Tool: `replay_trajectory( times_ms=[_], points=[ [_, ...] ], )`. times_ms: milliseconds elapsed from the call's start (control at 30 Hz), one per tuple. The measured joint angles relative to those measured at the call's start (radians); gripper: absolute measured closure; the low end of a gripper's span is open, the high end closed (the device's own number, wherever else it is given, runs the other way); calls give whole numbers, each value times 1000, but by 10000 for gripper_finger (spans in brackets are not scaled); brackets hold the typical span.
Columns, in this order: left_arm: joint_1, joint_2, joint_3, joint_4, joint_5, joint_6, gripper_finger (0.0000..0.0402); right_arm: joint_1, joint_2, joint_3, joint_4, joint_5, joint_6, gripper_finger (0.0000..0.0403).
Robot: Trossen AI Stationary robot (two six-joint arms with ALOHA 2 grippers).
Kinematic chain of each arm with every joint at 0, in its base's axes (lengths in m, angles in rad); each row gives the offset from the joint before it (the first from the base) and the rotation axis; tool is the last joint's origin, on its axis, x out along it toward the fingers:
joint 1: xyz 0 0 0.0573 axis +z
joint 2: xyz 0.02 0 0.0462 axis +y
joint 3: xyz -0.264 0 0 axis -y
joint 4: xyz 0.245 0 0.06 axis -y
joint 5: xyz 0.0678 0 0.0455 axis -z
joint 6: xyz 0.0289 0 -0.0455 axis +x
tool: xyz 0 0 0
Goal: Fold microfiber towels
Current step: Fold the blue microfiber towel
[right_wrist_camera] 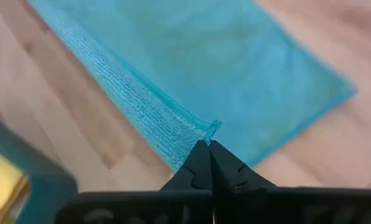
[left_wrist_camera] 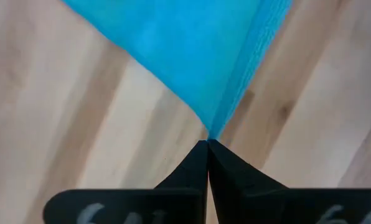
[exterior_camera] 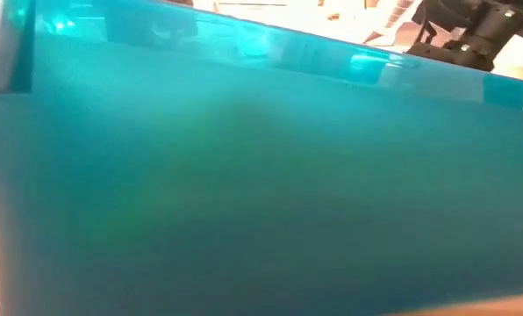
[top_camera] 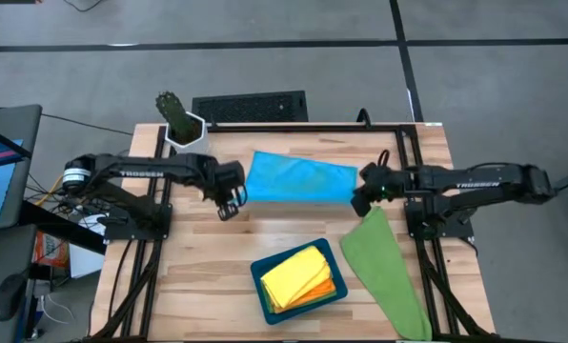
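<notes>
Behind the tray, left gripper and right gripper each pinched a blue towel corner; level, matched travel advised.

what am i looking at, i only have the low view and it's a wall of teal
Observer: That is the side of the teal tray, right against your camera; it holds yellow and orange towels.
Operator: where's the blue towel
Observer: The blue towel is held up over mid-table, beyond the tray.
Operator: are the arms on it
Observer: Yes. The left gripper is shut on one corner and the right gripper is shut on the corner at the other end.
Operator: any other towel out
Observer: A green towel lies beside the tray, under the right arm.
</notes>
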Motion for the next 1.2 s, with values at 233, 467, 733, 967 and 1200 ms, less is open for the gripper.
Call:
replay_trajectory(
  times_ms=[233,467,733,967,1200],
  points=[
    [-33,6,-33,103,-99,1,401,9,3,-53,-12,55,71,397],
    [99,49,-34,198,-98,72,401,-122,44,-63,4,58,40,397],
    [65,56,-94,354,256,180,398,-158,53,-62,33,36,9,393],
    [-30,64,-169,610,296,318,325,-157,53,-62,46,18,9,393],
    [-109,152,-206,725,294,390,221,-158,53,-62,43,0,9,393]
  ],
)
